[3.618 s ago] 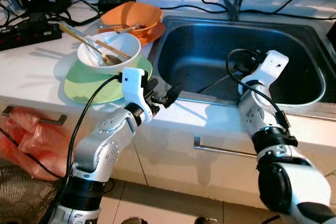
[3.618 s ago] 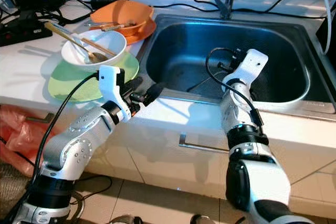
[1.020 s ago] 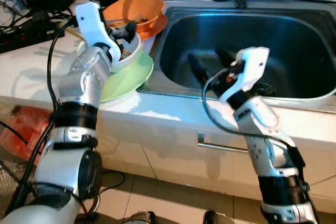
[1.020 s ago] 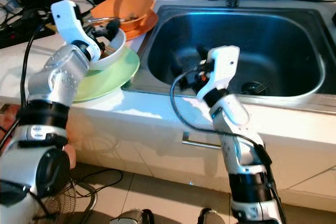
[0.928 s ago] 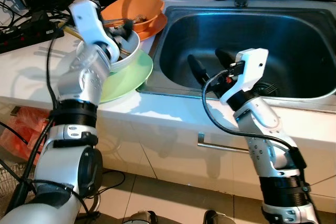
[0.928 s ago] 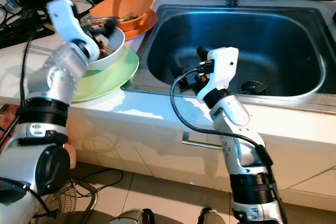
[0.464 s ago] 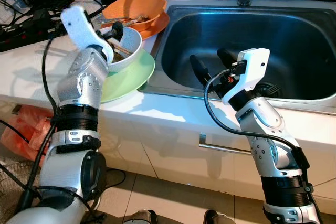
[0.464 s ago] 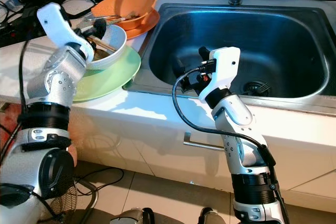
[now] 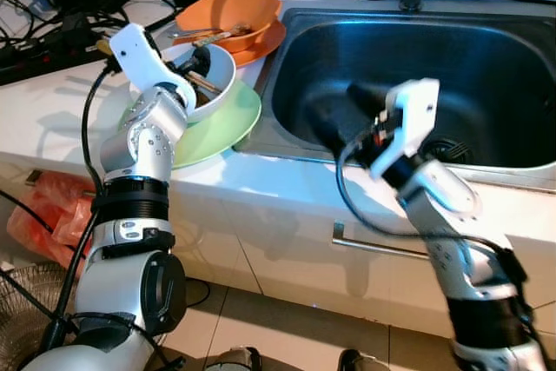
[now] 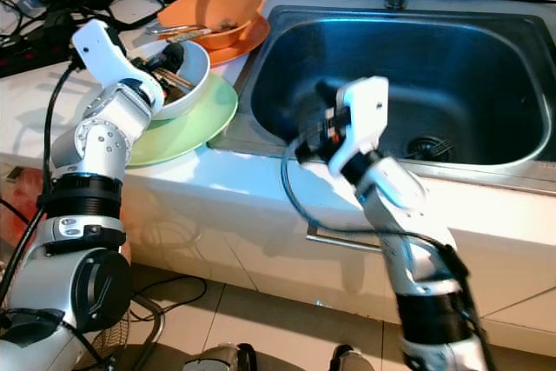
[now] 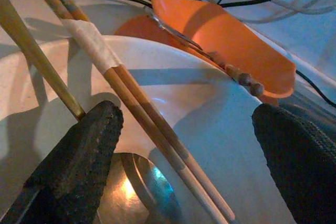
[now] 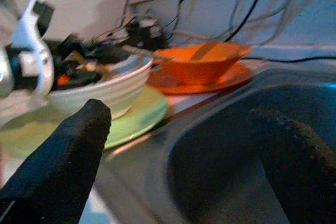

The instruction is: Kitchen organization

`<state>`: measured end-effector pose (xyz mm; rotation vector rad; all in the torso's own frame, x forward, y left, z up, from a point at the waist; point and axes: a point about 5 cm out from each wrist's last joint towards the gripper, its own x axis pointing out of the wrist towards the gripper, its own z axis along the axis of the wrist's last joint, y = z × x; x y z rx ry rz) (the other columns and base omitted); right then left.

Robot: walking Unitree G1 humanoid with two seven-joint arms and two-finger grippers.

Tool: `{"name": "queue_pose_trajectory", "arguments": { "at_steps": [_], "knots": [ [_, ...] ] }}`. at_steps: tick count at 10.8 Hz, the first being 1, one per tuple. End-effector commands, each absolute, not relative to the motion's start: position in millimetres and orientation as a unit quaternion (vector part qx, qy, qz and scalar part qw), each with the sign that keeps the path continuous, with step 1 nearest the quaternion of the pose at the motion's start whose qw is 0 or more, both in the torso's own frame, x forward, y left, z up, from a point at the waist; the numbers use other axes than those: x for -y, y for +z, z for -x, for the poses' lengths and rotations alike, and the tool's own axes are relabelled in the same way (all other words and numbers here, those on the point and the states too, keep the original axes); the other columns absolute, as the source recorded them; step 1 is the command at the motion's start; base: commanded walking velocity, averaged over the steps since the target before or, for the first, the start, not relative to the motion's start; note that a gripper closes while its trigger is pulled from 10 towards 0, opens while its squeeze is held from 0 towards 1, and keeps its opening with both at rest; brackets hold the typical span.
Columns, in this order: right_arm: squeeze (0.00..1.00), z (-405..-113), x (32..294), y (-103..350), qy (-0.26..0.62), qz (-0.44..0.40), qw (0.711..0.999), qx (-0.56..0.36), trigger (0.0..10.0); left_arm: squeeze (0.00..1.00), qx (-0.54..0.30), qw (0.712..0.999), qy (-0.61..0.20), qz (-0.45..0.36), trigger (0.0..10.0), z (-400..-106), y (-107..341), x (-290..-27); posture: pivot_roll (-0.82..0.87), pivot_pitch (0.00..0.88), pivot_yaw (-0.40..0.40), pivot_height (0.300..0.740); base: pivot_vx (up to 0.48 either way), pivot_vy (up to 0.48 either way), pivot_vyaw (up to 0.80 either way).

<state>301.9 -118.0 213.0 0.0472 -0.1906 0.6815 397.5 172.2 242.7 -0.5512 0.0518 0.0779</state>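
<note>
L gripper (image 11: 184, 145) now reaches into white bowl (image 9: 208, 84), jaws spread wide either side of the chopsticks (image 11: 142, 124); 3.6 s ago it hung off the tabletop's front edge. No grip yet; judged to be lining up on the chopsticks, or on the bowl itself. Bowl sits on green plate (image 9: 221, 123) near sink's left rim; orange bowl (image 9: 228, 10) behind it, toward back edge. R gripper (image 12: 178, 145) has swung toward sink's (image 9: 486, 58) left wall, jaws apart, empty, blurred w/ motion. Metal spoon (image 11: 149, 184) in bowl partly cut off. Can't tell if jaws touch anything.
</note>
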Motion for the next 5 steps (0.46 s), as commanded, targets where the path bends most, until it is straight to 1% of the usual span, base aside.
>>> {"name": "queue_pose_trajectory", "arguments": {
  "at_steps": [1,2,3,5],
  "knots": [
    [0.8,-295.3,112.7,217.7,0.367,-0.019,0.925,0.096,10.0,0.0,-0.039,0.959,0.048,0.278,10.0,-397.4,239.5,-174.8,0.07,0.123,0.148,0.74,0.0,0.0,0.0],
    [0.79,-292.6,114.1,218.8,0.385,-0.011,0.918,0.091,10.0,0.0,-0.043,0.956,0.045,0.288,10.0,-398.0,240.1,-174.7,0.07,0.123,0.149,0.74,0.0,0.0,0.0],
    [0.74,-289.2,115.2,220.6,0.406,0.001,0.91,0.086,10.0,0.0,-0.061,0.943,0.046,0.325,10.0,-400.4,236.3,-175.8,0.07,0.124,0.15,0.74,0.0,0.0,0.0],
    [0.65,-283.7,111.6,224.2,0.431,0.01,0.898,0.084,10.0,0.0,-0.083,0.929,0.029,0.36,10.0,-405.8,235.2,-173.5,0.07,0.127,0.15,0.74,0.0,0.0,0.0]
  ]
}}
